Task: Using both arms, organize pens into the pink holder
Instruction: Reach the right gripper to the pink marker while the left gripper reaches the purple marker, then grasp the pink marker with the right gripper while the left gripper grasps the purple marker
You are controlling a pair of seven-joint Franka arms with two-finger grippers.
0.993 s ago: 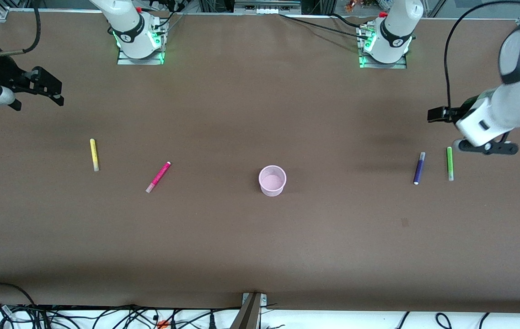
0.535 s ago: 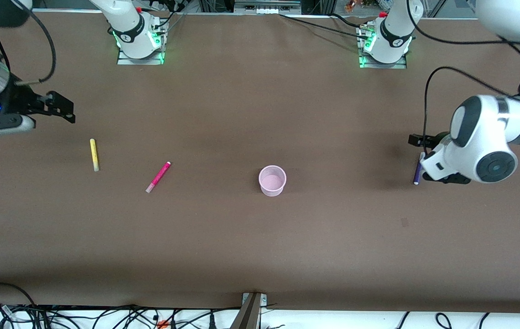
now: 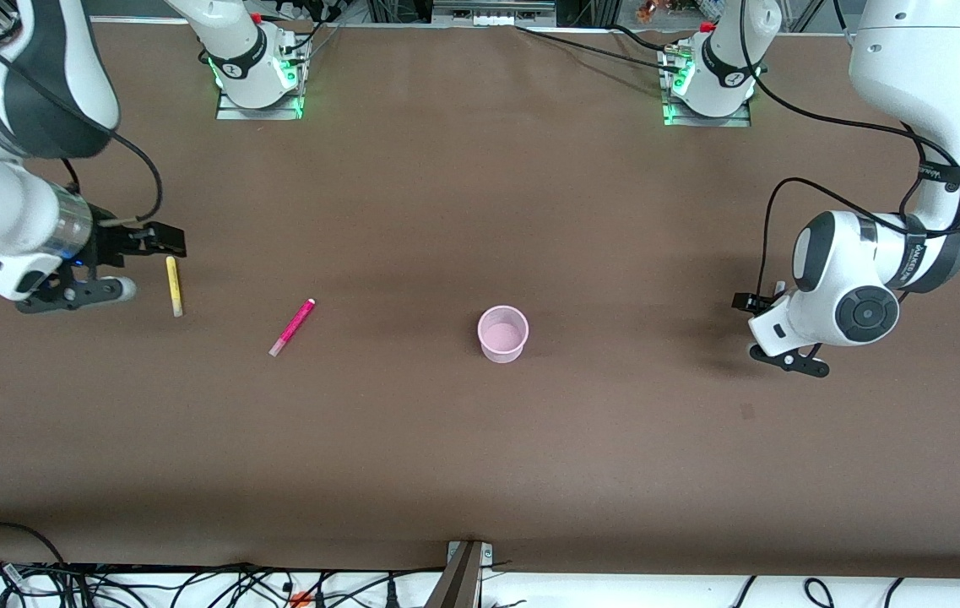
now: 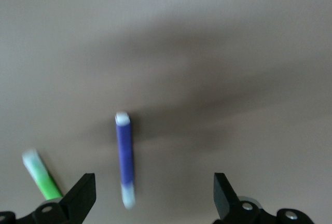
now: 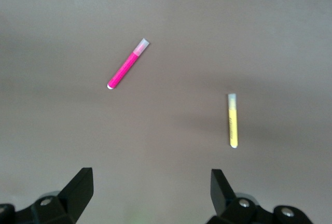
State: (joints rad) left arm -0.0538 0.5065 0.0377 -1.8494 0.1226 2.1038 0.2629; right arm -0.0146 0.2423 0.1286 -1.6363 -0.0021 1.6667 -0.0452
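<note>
Pink holder (image 3: 502,333) upright mid-table. Four pens flat: yellow pen (image 3: 173,285), magenta pen (image 3: 292,327), purple pen (image 4: 124,157), green pen (image 4: 42,176). Left gripper (image 4: 154,193) over purple pen, right gripper (image 5: 150,189) near yellow pen; both fingers spread.

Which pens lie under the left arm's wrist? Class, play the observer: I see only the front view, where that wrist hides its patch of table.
Observer: The left wrist view shows the purple pen and the green pen lying on the table.
Operator: Is the left gripper open?
Observer: Yes. The left gripper is open, and the purple pen shows between its fingertips.
Operator: And the right gripper, by the yellow pen?
Observer: The right wrist view shows the right gripper open and holding nothing.
</note>
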